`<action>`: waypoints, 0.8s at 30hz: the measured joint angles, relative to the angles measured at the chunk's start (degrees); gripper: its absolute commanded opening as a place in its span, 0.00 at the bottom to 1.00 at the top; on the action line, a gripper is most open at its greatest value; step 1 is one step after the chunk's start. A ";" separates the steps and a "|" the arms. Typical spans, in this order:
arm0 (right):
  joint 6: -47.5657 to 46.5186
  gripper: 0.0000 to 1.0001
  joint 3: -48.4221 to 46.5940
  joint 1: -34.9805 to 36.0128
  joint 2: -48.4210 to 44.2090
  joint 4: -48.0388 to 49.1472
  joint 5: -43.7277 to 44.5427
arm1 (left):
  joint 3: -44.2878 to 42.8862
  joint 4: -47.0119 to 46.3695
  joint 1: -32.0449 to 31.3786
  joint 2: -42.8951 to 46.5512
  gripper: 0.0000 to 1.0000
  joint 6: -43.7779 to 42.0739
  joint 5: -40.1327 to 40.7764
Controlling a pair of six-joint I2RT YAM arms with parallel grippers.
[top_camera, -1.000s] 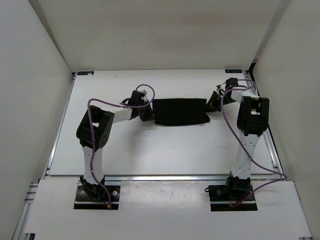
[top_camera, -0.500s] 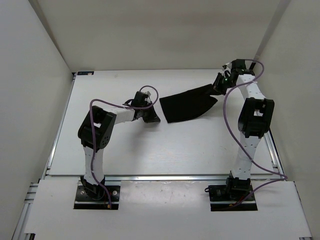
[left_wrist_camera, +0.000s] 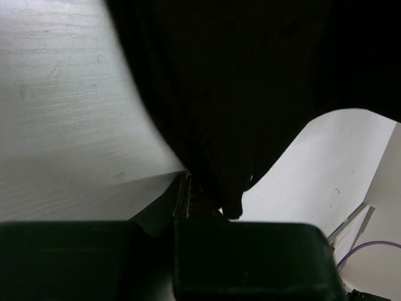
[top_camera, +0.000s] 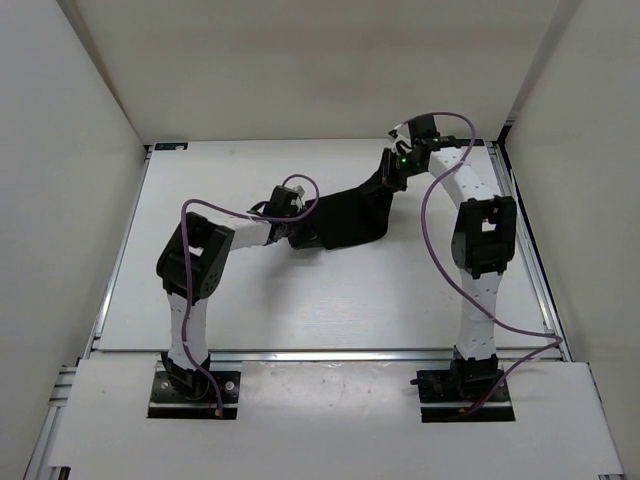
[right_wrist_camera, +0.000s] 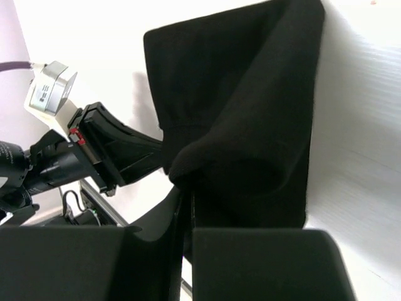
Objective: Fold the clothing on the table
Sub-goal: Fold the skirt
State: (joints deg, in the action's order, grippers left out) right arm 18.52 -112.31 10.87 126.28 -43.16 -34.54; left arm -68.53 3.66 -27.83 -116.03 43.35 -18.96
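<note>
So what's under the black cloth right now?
Only white table shows around the black cloth, and in the left wrist view beneath its raised part. The patch it drapes over is covered, so nothing there can be checked.

Large flat white rectangular counter (top_camera: 250,300), with one item on it.

Surface: matte white, wood-grain texture visible up close. A silver aluminium rail (top_camera: 330,354) runs along the near edge, and narrower silver rails run along the left and right edges. Contents: one plain matte black soft cloth (top_camera: 350,215), unmarked, bunched and slanted across the middle of the far half. Its lower left part sits low on the surface and its right end rises off it. How much of the cloth touches the counter cannot be told.
</note>
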 measured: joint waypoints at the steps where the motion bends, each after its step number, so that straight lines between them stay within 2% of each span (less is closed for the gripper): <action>1: 0.00 0.01 0.00 0.52 0.00 0.00 -0.13 | 0.35 -0.48 0.02 0.09 0.02 0.17 -0.17; 9: -0.90 0.00 0.00 3.65 0.00 -0.22 0.52 | 2.56 -2.58 0.42 0.96 0.02 0.22 -1.46; 13: -1.33 0.01 0.00 3.52 0.00 -0.76 1.79 | 2.38 -0.31 0.90 1.60 0.02 -1.44 -0.70; 24: -1.53 0.00 0.00 1.05 0.00 -0.42 1.01 | -6.43 9.90 2.91 -0.92 0.02 -7.23 5.33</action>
State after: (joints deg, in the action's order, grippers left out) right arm 16.99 -112.31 11.92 126.28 -43.57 -33.54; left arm -74.96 13.56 -24.93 -116.95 36.12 -13.63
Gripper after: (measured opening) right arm 0.026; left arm 0.031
